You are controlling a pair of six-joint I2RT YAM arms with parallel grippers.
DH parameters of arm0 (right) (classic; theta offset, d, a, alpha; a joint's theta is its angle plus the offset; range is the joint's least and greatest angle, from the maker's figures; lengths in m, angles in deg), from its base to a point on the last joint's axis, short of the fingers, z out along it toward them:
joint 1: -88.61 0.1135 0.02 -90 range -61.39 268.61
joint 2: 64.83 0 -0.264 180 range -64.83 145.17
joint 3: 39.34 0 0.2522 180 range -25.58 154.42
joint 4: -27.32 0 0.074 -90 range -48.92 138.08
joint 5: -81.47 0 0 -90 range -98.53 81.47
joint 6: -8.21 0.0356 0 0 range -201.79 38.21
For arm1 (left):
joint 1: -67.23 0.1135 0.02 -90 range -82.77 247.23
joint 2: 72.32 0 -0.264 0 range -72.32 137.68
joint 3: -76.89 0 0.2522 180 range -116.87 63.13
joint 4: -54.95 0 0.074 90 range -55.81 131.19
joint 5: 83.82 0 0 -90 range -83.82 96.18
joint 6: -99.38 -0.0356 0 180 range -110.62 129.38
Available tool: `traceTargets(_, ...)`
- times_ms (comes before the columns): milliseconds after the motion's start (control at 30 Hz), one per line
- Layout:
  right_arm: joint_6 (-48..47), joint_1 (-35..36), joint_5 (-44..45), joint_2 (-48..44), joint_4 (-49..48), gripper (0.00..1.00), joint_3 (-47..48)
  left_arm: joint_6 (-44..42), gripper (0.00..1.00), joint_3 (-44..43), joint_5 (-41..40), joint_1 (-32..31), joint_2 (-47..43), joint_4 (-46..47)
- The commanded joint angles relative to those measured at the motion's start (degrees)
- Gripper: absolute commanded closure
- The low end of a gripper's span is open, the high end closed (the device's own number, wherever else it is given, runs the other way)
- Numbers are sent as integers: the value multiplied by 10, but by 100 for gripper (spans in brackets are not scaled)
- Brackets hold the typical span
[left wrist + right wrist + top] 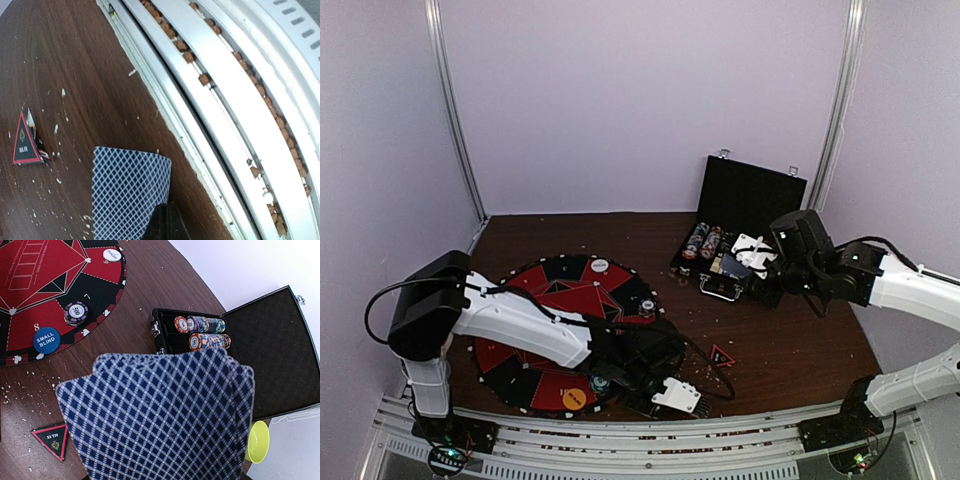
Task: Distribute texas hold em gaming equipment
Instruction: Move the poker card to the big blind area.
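Observation:
In the left wrist view my left gripper is shut on the near edge of one blue lattice-backed playing card, low over the table by the front rail; from above it sits right of the round mat. My right gripper hovers over the chip case and is shut on a fan of playing cards that hides its fingers. On the red-and-black mat lie a white disc, an orange disc, a blue "small blind" disc and a striped chip.
The open black case at the back right holds rows of chips. A yellow bowl stands beside it. A small triangular marker lies between mat and case. The metal rail runs along the front edge.

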Motion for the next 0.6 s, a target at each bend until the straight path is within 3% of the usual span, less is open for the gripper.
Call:
traceTargets(0, 0, -4, -5, -17, 2, 50, 18, 26, 100, 10, -32, 1, -5, -39)
traceTargets(133, 1, -4, -5, -13, 1, 50, 18, 32, 100, 22, -21, 1, -14, -40)
traceTargets(233, 1, -4, -5, -11, 2, 50, 19, 37, 67, 27, -26, -1, -25, -22)
traceTargets(267, -1, -4, -5, -11, 2, 50, 20, 38, 62, 29, -28, -1, -34, -14)
traceTargets(567, -3, -4, -8, -1, -1, 50, 23, 98, 44, 49, -38, 19, -153, 4)
